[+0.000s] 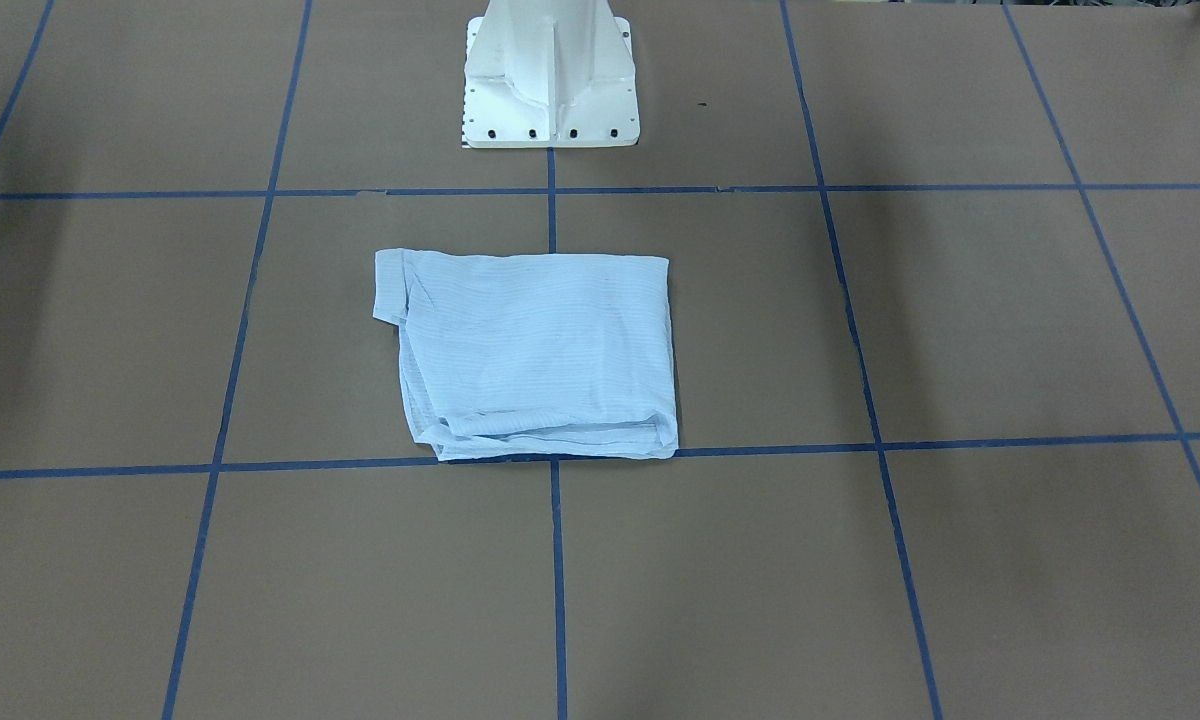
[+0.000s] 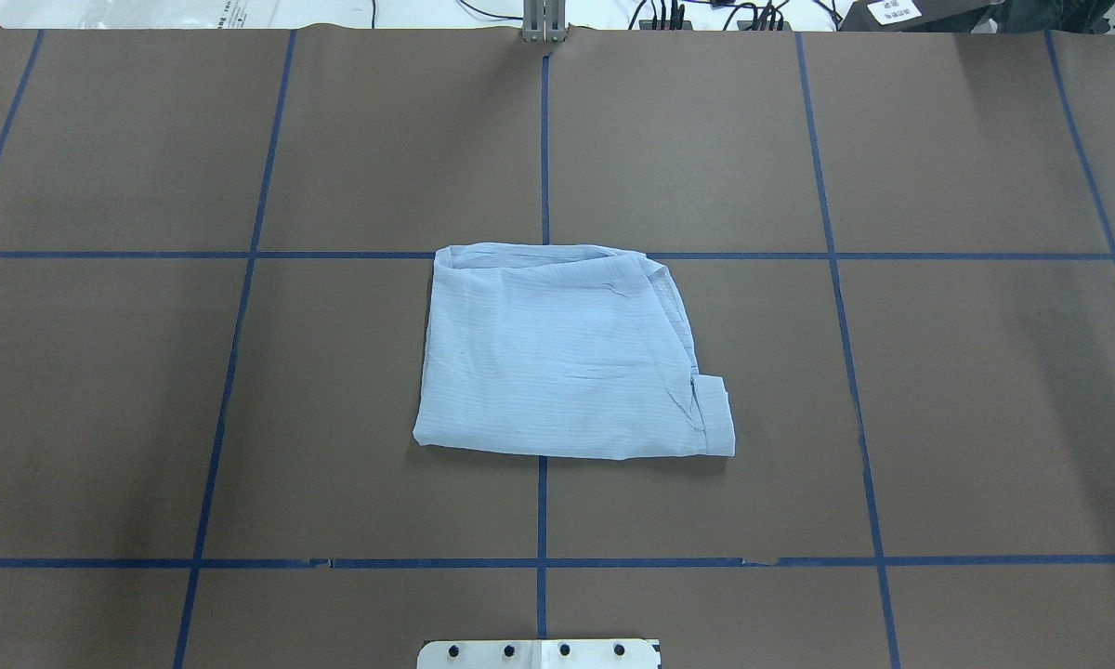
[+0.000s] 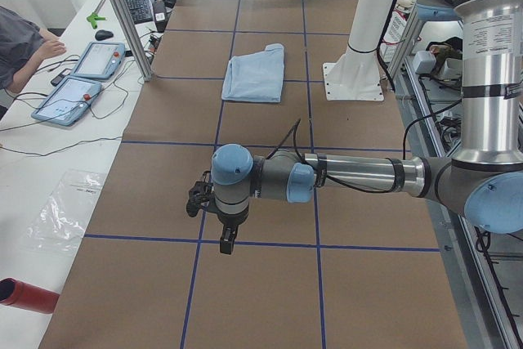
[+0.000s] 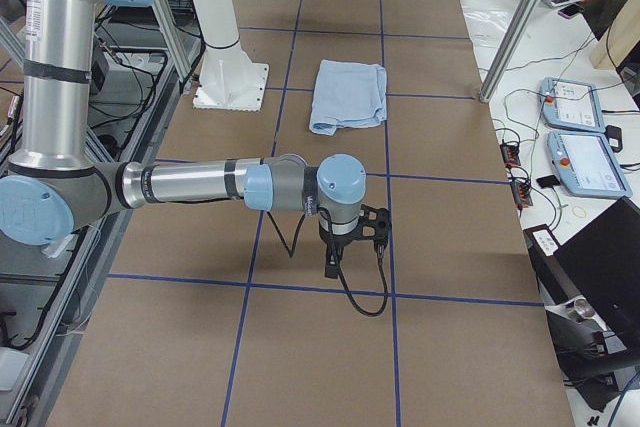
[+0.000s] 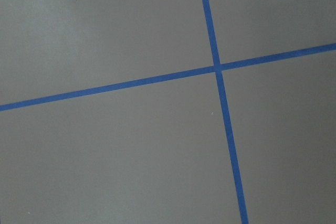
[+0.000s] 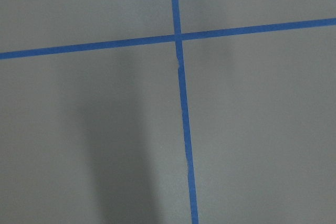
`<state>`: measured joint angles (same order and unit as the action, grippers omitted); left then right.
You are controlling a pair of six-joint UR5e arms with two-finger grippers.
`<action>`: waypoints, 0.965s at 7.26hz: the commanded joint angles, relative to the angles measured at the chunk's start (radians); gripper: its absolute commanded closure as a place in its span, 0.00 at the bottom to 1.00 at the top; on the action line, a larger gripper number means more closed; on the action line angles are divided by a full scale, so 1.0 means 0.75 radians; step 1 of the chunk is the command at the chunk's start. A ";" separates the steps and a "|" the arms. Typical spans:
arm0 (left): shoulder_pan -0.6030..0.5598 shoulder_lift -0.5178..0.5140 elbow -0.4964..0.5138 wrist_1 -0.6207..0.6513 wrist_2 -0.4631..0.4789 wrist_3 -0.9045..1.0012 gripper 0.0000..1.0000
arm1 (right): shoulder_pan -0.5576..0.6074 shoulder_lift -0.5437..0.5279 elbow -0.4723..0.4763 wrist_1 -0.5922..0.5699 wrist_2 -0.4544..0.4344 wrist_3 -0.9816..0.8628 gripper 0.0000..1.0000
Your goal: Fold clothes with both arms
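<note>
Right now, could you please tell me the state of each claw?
Left claw: open or closed cannot be told; it is well away from the shirt.
Right claw: cannot be told either; it is also away from the shirt.

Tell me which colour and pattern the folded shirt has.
The shirt is light blue with faint pinstripes; the overhead exterior view shows it best.

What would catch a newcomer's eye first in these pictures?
A folded pale-blue shirt lies in the middle of the brown table, before the white pedestal. Blue tape marks the table in squares. The left arm and the right arm stretch out over the table's ends, away from the shirt.
</note>
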<state>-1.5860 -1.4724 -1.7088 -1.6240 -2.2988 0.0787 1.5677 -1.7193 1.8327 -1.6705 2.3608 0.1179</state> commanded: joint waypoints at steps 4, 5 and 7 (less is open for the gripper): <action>0.006 0.006 0.010 -0.007 -0.017 -0.041 0.00 | 0.000 -0.023 -0.016 0.004 0.061 0.000 0.00; 0.006 0.006 0.010 -0.007 -0.017 -0.041 0.00 | 0.000 -0.037 -0.012 0.008 0.063 0.000 0.00; 0.006 0.002 0.010 -0.007 -0.015 -0.041 0.00 | 0.000 -0.041 -0.022 0.010 0.061 0.000 0.00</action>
<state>-1.5816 -1.4694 -1.7012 -1.6292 -2.3107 0.0476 1.5677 -1.7471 1.8207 -1.6643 2.4059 0.1181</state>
